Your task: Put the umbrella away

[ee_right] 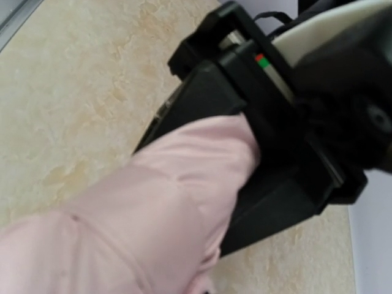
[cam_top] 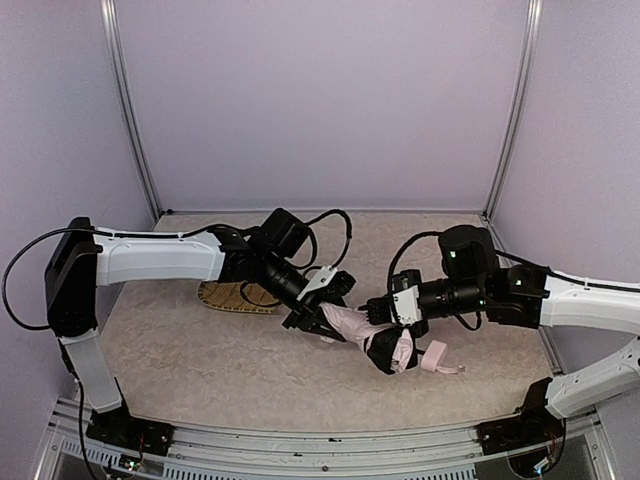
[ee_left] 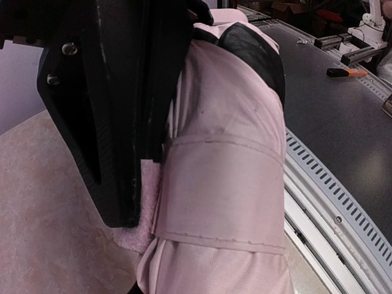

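The umbrella (cam_top: pixel 352 323) is folded into a pale pink bundle and held well above the table at its centre. Black lining (cam_top: pixel 383 352) bulges out at its right end, and the small pink handle (cam_top: pixel 436 356) sticks out in the air. My left gripper (cam_top: pixel 318 312) is shut on the bundle's left end. One black finger (ee_left: pixel 116 153) presses the fabric beside the closure strap (ee_left: pixel 220 190). My right gripper (cam_top: pixel 378 312) is shut and meets the umbrella from the right. Pink fabric (ee_right: pixel 153 208) covers its fingers in the right wrist view, which also shows the left gripper (ee_right: pixel 248 144).
A woven yellow bamboo tray (cam_top: pixel 235 296) lies on the table behind the left forearm. The slotted metal rail (cam_top: pixel 300 435) runs along the near edge. Purple walls and upright frame posts (cam_top: pixel 130 110) close in the back and sides.
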You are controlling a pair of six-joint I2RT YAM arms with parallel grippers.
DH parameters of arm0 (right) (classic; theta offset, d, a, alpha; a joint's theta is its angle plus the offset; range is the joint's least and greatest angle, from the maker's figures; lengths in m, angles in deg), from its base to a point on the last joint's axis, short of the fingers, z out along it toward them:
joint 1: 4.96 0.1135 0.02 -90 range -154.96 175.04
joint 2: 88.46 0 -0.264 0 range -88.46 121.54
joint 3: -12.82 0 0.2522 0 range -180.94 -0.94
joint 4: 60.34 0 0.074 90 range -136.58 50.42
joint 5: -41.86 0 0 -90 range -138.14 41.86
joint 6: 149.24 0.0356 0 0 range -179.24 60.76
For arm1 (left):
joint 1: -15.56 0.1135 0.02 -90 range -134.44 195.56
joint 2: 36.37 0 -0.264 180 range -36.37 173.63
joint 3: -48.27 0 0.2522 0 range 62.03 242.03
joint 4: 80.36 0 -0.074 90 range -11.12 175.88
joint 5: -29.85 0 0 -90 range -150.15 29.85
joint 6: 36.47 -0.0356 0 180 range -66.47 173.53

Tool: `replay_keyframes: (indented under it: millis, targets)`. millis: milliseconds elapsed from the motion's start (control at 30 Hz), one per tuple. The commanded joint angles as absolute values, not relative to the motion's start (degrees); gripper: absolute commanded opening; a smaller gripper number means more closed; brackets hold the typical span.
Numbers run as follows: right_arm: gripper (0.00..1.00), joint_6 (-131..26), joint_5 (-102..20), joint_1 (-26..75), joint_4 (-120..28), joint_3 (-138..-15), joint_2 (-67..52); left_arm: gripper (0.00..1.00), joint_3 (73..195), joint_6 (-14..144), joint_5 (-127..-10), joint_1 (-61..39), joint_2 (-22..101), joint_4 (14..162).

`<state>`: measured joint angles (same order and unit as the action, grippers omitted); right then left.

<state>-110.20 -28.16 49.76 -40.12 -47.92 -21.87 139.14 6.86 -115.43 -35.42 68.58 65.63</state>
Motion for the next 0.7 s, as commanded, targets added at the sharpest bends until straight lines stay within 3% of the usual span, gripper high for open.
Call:
replay_keyframes:
  millis: [0, 133, 367, 567, 667]
  targets:
    - [0.0, -108.97, -16.81, 54.12, -56.28, -51.75, -22.94, 0.0, 140.27, 13.36, -102.02, -35.37, 71.62, 67.18]
    - [0.03, -107.2, -16.72, 54.34, -60.0, -50.47, -22.39, 0.0, 138.61, 15.45, -100.06, -36.39, 70.51, 71.35]
    - [0.23, -103.92, -17.0, 54.35, -63.43, -48.69, -23.71, 0.0, 135.16, 13.43, -101.12, -36.77, 66.7, 73.8]
    - [0.25, -104.43, -27.36, 53.74, -62.4, -46.14, -29.7, 0.0, 129.55, 12.74, -96.32, -36.3, 63.9, 77.18]
    - [0.29, -100.81, -31.6, 50.91, -60.66, -44.93, -33.16, 0.0, 123.45, 13.74, -89.9, -36.68, 60.67, 86.31]
